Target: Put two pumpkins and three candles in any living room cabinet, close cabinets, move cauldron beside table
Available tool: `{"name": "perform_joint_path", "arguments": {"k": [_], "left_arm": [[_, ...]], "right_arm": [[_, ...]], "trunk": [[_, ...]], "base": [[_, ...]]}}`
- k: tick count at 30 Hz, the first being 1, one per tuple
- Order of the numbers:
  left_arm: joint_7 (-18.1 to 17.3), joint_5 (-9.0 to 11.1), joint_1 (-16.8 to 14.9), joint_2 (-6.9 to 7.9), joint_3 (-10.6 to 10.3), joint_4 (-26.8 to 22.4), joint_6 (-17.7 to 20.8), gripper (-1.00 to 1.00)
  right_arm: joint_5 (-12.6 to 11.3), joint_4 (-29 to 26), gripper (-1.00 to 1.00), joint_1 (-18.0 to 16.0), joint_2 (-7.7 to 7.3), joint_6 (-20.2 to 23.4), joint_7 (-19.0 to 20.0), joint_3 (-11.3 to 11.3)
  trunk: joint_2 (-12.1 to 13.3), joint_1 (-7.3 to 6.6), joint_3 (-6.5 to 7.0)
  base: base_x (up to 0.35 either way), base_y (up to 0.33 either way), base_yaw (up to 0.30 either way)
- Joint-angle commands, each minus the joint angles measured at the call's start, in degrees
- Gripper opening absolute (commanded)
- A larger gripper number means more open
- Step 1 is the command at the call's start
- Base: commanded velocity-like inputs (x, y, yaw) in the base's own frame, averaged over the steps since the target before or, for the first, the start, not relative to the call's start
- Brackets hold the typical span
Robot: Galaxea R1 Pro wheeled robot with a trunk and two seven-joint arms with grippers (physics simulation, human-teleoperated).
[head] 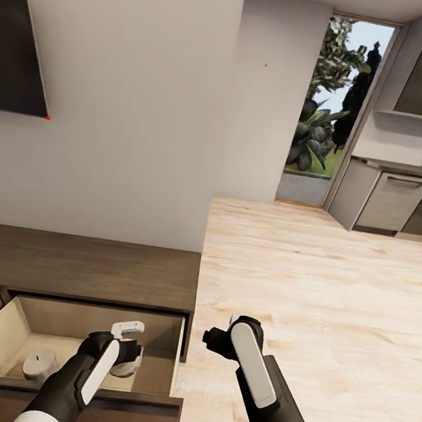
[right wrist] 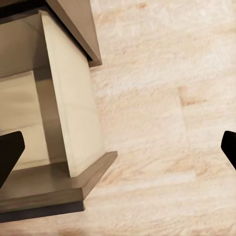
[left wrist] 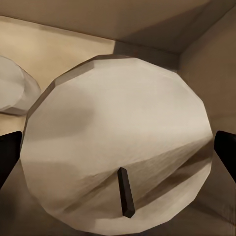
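Left gripper (head: 126,355) hung inside open cabinet (head: 78,264) drawer (head: 158,405), jaws wide either side of candle (left wrist: 118,147); second candle (head: 41,366) lay beside. Right gripper (head: 213,340) hovered over floor (head: 334,293), jaws wide, empty.

Two arms low in the head view, black casing with long white panels along the forearms and white sleeves nearer the lower edge. Left tool (head: 125,348) white-bracketed on a black wrist; right tool (head: 215,341) black and blocky. Dark, tapered fingertips (right wrist: 11,152) at the side edges of both wrist views.
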Motion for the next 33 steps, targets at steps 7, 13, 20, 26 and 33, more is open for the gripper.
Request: {"name": "perform_joint_path", "arguments": {"k": [7,13,20,26,33], "left_arm": [[0.00,-0.03,-0.01,0.00,-0.01,0.00,0.00,-1.00],[0.00,-0.03,-0.01,0.00,-0.01,0.01,0.00,-1.00],[0.00,0.03,-0.01,0.00,-0.01,0.03,0.07,-1.00],[0.00,-0.03,-0.01,0.00,-0.01,0.04,0.05,-1.00],[0.00,0.02,-0.01,0.00,-0.01,0.02,0.00,-1.00]], "right_arm": [[0.00,0.00,1.00,0.00,0.07,0.00,0.00,0.00],[0.00,0.00,1.00,0.00,0.06,0.00,0.00,0.00],[0.00,0.00,1.00,0.00,0.06,0.00,0.00,0.00],[0.00,0.00,1.00,0.00,0.05,0.00,0.00,0.00],[0.00,0.00,1.00,0.00,0.02,0.00,0.00,0.00]], "trunk": [[-2.82,1.54,-1.26],[-4.83,2.64,-2.16],[-4.83,2.64,-2.16],[-4.83,2.64,-2.16],[-5.63,3.08,-2.52]], "base": [[0.000,0.000,0.000],[0.000,0.000,0.000],[0.004,0.000,0.000],[0.191,0.000,0.000],[0.026,0.000,0.000]]}}
